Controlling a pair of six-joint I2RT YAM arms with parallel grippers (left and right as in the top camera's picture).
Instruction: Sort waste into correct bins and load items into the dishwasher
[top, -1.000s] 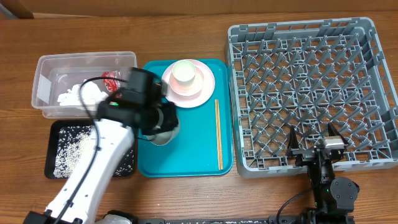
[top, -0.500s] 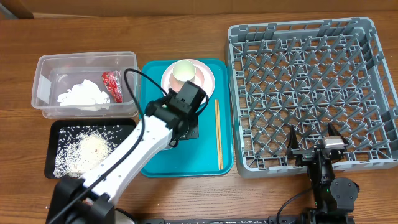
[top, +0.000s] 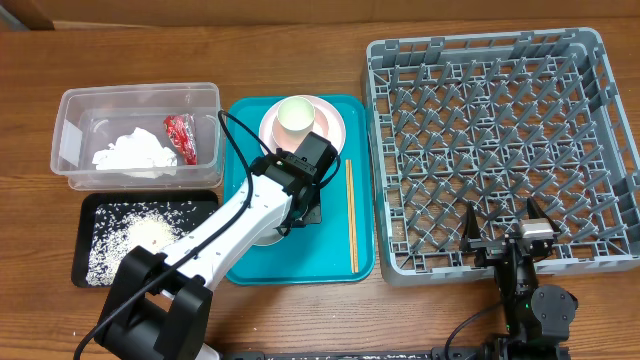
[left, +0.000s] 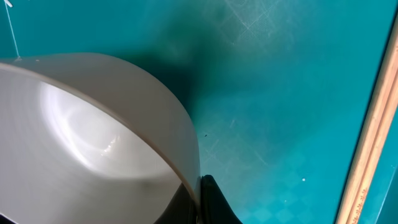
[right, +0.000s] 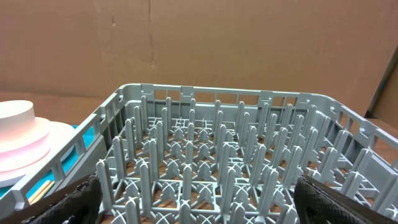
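My left gripper (left: 200, 199) is shut on the rim of a grey-white bowl (left: 93, 143), held just over the teal tray (left: 280, 93). In the overhead view this gripper (top: 300, 200) is at the tray's middle, left of the wooden chopsticks (top: 351, 215). The cream cup (top: 296, 115) stands on the pink plate (top: 330, 135) at the tray's back. The red wrapper (top: 180, 135) and white tissue (top: 135, 152) lie in the clear tub (top: 75, 105). Rice (top: 140, 235) lies in the black tray (top: 200, 200). My right gripper (top: 505, 235) is open and empty at the front edge of the grey dish rack (top: 500, 150).
The teal tray (top: 240, 265) lies between the two bins and the rack. In the right wrist view the rack's pegs (right: 199, 155) stand straight ahead, with the plate (right: 37, 146) at the left. Bare wooden table surrounds everything.
My left arm has moved down over the middle of the teal tray, still holding the bowl. The rice heap in the black tray is uncovered. The right arm has not moved.
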